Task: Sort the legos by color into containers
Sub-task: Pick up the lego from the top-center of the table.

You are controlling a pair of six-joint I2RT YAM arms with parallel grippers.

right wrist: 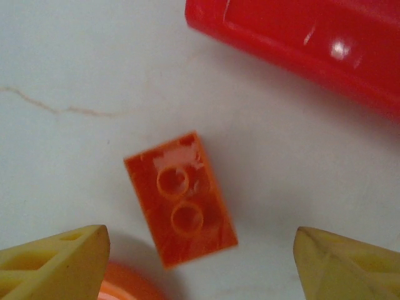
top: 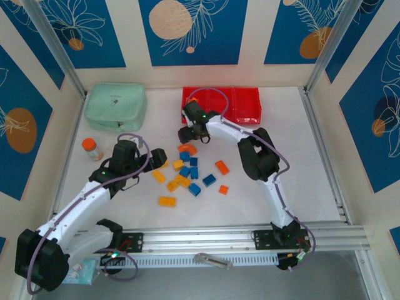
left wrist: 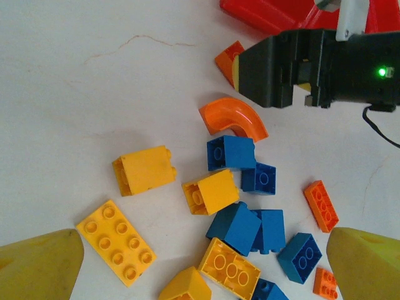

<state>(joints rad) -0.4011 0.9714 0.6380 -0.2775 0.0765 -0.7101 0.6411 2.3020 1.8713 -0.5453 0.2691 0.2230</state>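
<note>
Orange, blue and yellow legos (top: 186, 175) lie scattered mid-table in front of the red containers (top: 220, 103). My right gripper (top: 187, 136) hovers between the pile and the tray. In the right wrist view it is open (right wrist: 200, 269) over an orange brick (right wrist: 181, 199) that lies underside up, apart from both fingers, with the red container (right wrist: 300, 37) just beyond. My left gripper (top: 161, 157) is open (left wrist: 206, 269) above yellow bricks (left wrist: 212, 190) and blue bricks (left wrist: 232, 152), holding nothing. An orange curved piece (left wrist: 232, 117) lies near the right gripper's black body (left wrist: 312, 65).
A mint green pouch (top: 116, 105) sits at the back left, with a small orange-capped bottle (top: 93, 149) in front of it. A flat yellow brick (top: 167, 201) lies nearest the arm bases. Aluminium frame rails border the table on both sides.
</note>
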